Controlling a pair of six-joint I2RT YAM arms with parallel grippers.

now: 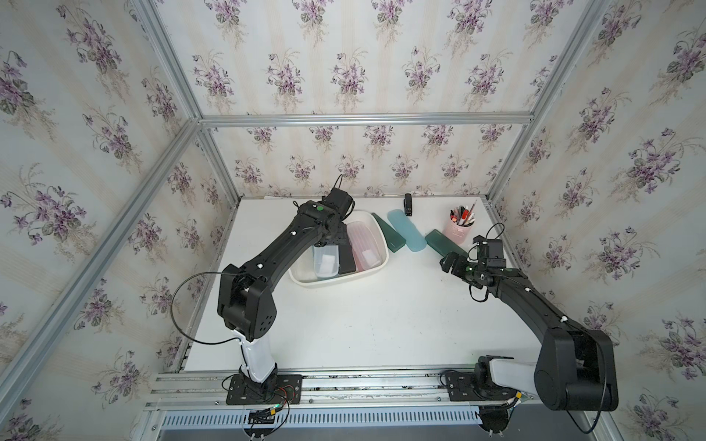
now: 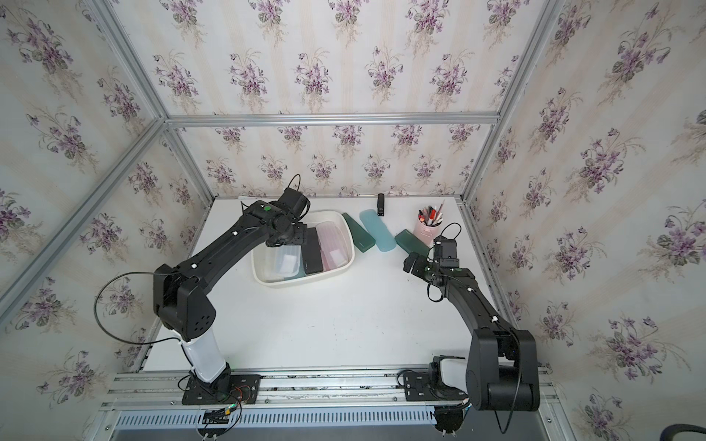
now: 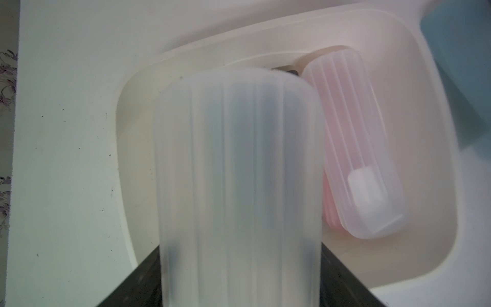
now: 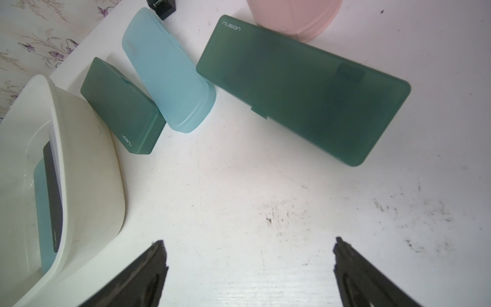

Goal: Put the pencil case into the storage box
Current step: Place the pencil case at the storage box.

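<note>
Pink, black and blue cases lie in the storage box [image 3: 430,148]; my left gripper [image 3: 240,244] pinches the frosted pencil case [image 3: 239,159] inside the box's rim, beside them; my right gripper [image 4: 249,242] hangs spread wide over the table [image 4: 239,186], near a dark green case [image 4: 305,93].

Table [image 1: 363,317]: storage box [image 1: 332,280], cases [image 1: 407,231], cup [image 1: 456,233]

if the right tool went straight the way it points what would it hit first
Probably the table, short of the dark green pencil case by the pink cup; depth is unclear.
</note>
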